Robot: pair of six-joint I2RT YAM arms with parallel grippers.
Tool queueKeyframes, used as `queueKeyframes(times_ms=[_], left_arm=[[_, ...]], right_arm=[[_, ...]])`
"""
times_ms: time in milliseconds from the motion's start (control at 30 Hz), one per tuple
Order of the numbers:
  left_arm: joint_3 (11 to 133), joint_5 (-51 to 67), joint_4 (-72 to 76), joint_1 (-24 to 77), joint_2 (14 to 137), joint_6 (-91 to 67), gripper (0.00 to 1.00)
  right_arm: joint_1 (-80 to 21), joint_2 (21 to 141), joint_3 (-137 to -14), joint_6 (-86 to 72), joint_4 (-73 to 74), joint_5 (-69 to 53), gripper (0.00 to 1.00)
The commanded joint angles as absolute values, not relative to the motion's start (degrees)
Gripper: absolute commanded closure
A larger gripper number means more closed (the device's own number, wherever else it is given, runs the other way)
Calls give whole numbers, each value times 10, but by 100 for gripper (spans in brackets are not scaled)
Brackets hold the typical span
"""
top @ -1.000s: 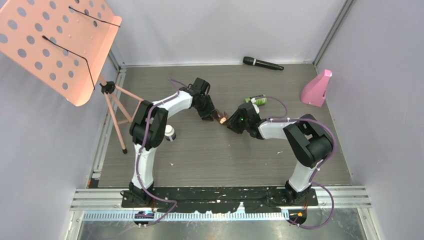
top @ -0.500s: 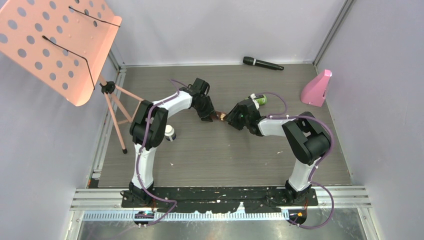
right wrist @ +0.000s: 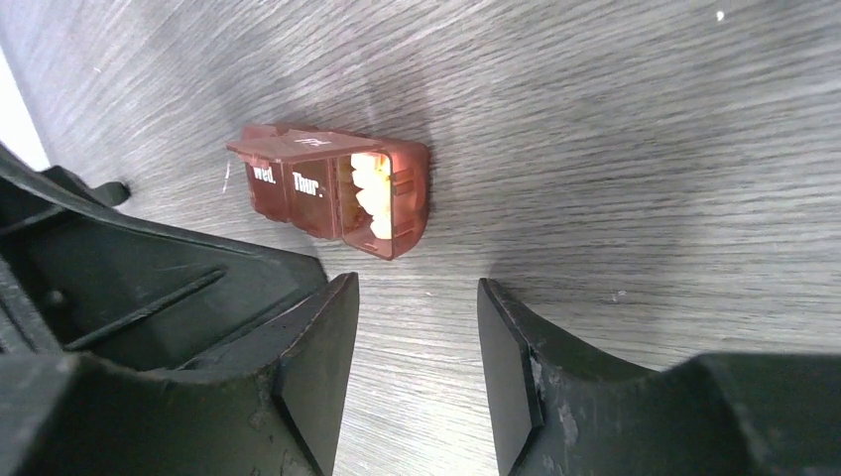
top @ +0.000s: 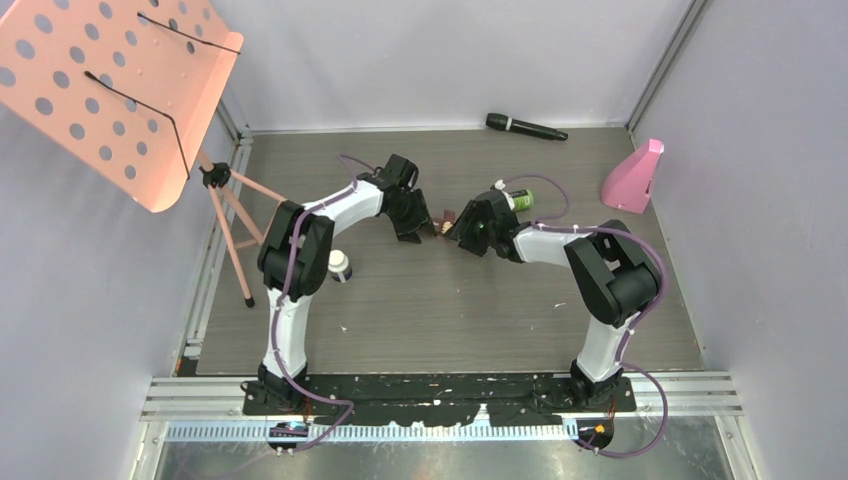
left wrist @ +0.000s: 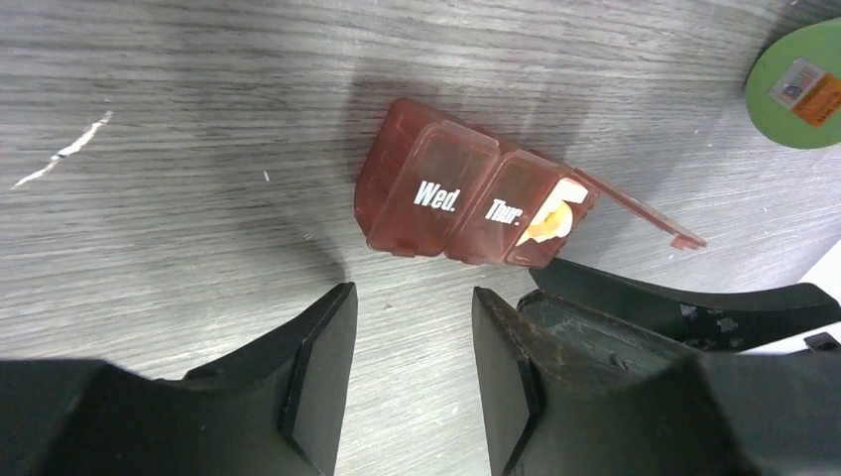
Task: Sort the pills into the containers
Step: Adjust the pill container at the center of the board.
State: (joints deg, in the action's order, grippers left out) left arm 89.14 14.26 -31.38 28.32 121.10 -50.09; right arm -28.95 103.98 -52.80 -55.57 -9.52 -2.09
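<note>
While its end lid stands open | brown case (left wrist: 436, 193): "Wed.", "Thur."

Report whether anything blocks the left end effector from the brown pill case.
Nothing visible does. Only bare grey wood-grain tabletop lies between the left end effector and the translucent brown rectangular plastic pill case. The right end effector sits on the case's other side, not in between.

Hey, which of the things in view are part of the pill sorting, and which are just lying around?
Part of the job: brown pill case, pills in its open compartment, green bottle, white bottle.
Just lying about: black microphone, pink music stand, pink wedge-shaped object.
</note>
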Motion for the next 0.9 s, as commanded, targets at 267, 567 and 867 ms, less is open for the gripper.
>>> queueKeyframes(times_ms=[267,567,867], left_arm=[[804,99,-275,250,1057,-435,51],[749,86,-273,234,997,-406,51],[736,93,-271,226,994,-401,51]], right_arm=[[-268,1063,-661,-272,-9,-58,24],[-250,1137,-762,-140,30,-141,28],[-247,1148,-773,-71,51,-199,48]])
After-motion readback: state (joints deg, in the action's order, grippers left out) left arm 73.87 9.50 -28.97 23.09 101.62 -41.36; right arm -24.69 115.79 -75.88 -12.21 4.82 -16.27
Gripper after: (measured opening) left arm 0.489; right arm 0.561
